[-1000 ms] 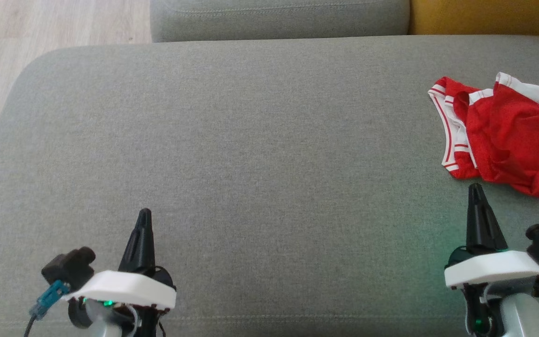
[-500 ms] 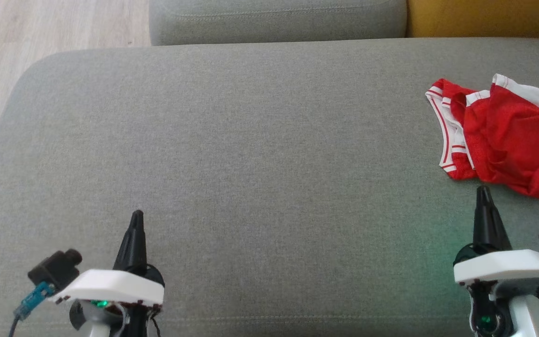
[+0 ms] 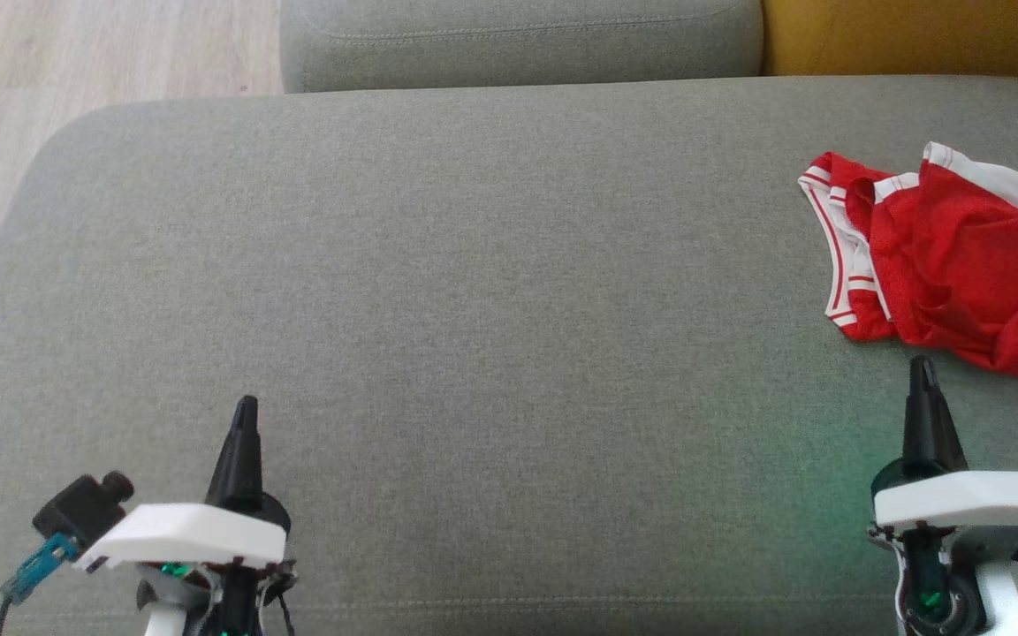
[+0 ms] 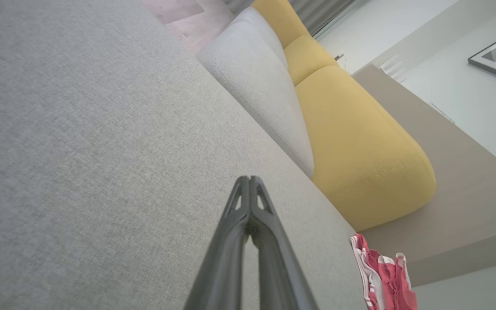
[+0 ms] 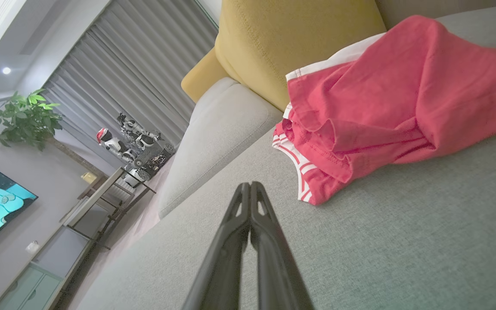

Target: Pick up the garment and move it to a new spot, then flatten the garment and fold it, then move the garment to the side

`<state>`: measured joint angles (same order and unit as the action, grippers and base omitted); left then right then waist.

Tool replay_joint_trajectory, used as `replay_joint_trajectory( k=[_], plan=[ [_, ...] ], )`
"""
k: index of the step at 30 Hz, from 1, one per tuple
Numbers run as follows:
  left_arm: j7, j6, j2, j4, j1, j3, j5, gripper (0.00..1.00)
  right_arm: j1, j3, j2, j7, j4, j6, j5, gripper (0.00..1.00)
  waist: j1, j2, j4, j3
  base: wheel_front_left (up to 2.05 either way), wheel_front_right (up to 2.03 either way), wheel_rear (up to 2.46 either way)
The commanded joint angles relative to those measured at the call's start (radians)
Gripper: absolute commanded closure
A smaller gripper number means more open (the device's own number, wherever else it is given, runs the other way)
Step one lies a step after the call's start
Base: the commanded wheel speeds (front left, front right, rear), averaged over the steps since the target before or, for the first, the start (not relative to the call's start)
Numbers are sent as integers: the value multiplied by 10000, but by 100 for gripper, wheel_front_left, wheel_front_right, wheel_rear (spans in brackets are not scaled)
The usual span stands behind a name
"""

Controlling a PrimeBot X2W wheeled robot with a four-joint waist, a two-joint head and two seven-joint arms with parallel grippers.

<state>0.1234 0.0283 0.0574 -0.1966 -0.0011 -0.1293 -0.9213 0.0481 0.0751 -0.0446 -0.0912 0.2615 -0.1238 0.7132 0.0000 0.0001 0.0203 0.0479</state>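
Red garment bunched at right end of sofa seat, just beyond right pincer. Right pincer and left pincer both clenched, empty. Open right first; pinch the thick folds.

just one red garment on the grey sofa seat, two end effectors over that seat, left end effector and right end effector, one grey back cushion, two yellow cushions behind the seat

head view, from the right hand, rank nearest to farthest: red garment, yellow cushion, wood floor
From the right hand:
1. red garment, just ahead on the right
2. yellow cushion, back right
3. wood floor, far back left
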Motion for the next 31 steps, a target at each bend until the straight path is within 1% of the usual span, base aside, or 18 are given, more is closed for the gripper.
replay_joint_trajectory(
  k=[1, 31],
  plan=[
    [-57, 125, 160, 278, -518, 289, -296, 100, 436, -25, -39, 76, -287, -33, 362, 100, 0, -1, -4, -10, 0, 0, 0],
    [-880, 509, 207, -37, -736, 1001, -3276, 100, 505, 152, -47, 917, -236, -48, 4033, 100, 0, -1, -89, -197, 0, 0, 0]
  ],
)
